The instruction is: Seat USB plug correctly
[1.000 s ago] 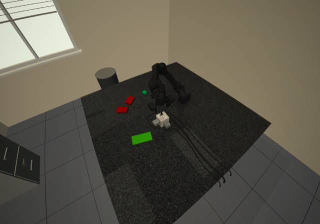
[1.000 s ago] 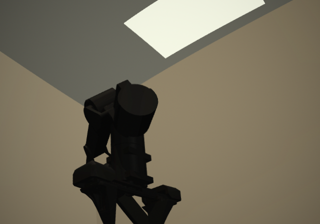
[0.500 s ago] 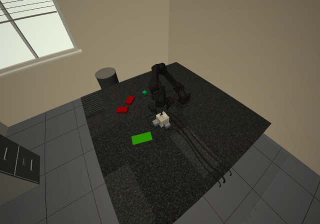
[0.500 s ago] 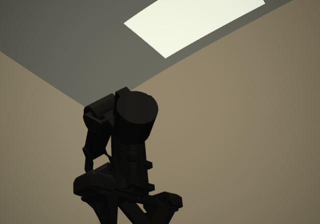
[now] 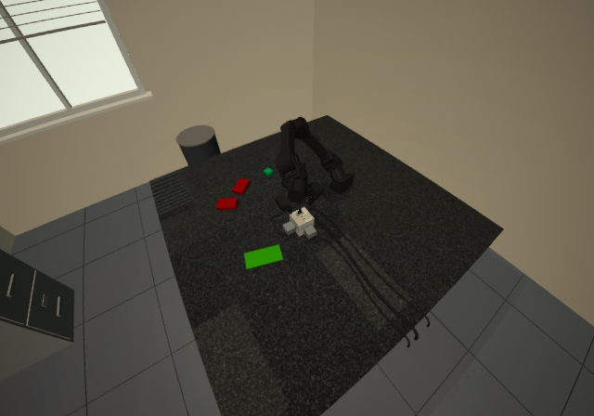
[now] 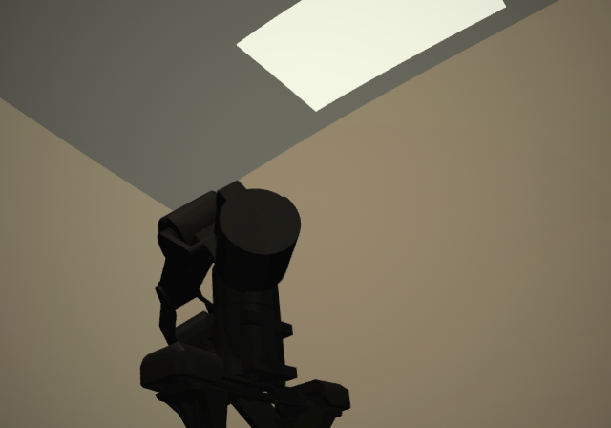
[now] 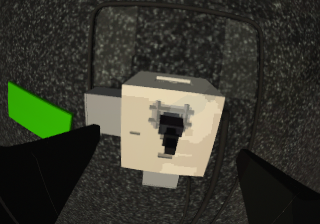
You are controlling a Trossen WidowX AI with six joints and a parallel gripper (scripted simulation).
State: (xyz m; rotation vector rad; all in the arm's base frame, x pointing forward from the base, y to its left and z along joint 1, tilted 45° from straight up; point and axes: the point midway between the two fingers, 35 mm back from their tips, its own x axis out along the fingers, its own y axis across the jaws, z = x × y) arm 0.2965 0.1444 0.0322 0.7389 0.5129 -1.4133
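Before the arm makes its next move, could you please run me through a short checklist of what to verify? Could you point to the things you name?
1. Gripper (image 5: 298, 206) (image 7: 171, 146) open: ok, its fingers stand wide apart.
2. Black plug (image 5: 300, 211) (image 7: 171, 129) between the fingers in the wrist view: ok, though depth is hard to judge.
3. Power cube (image 5: 302, 219) (image 7: 142, 151) on the table (image 5: 383, 239) (image 7: 40, 44), away from the edges: ok.
4. Plug fully seated: cannot tell, its depth in the socket is not readable.
5. Plug the right way round: cannot tell, nothing readable marks its orientation.
6. Green slab (image 5: 263, 256) (image 7: 37, 111) apart from the cube: ok.
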